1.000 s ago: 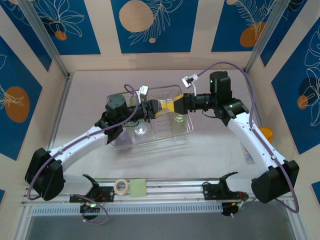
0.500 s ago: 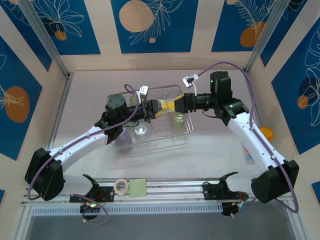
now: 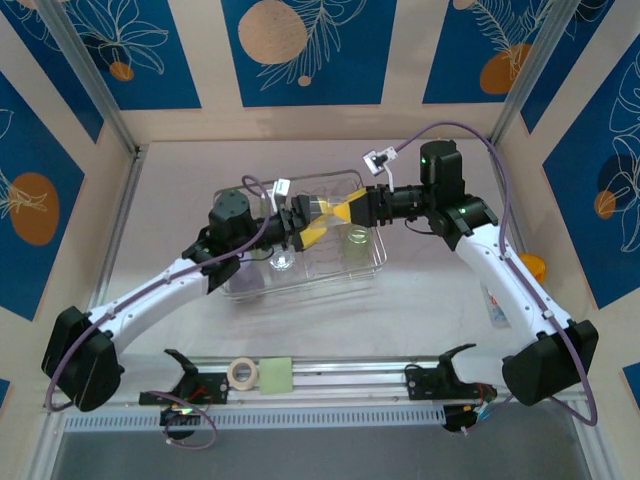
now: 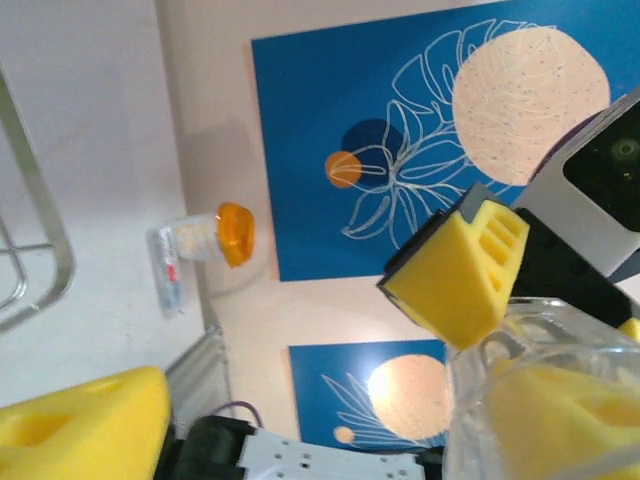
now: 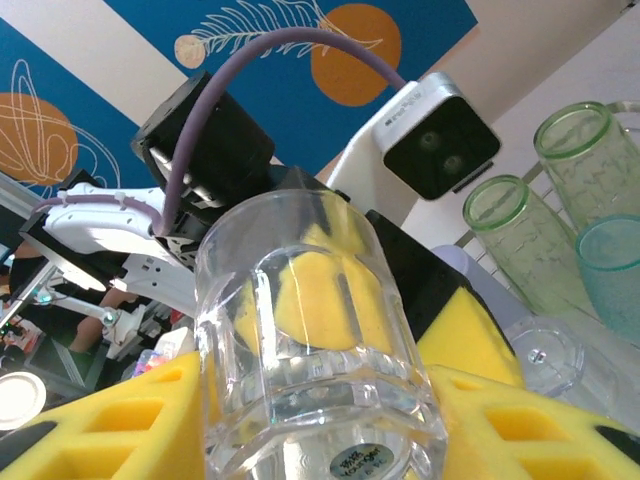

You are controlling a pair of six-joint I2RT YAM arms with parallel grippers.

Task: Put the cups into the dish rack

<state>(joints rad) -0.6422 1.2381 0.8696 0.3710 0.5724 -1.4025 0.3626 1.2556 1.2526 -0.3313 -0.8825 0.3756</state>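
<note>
Left hand (image 3: 308, 222) opened; right hand (image 3: 346, 213) grips cup (image 5: 310, 330).

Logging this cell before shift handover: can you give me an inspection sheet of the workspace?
Surface: white tabletop, no spills seen.
Job's things: wire dish rack holds green cups and a teal cup; a clear cup is held over it.
Clutter: tape roll on the front rail; orange-capped container at the right edge.
Grippers: left gripper open beside the clear cup; right gripper closed on it.
Cables: purple cables arch behind both grippers, hanging free.
Surroundings: blue leaf-print wall panels.
</note>
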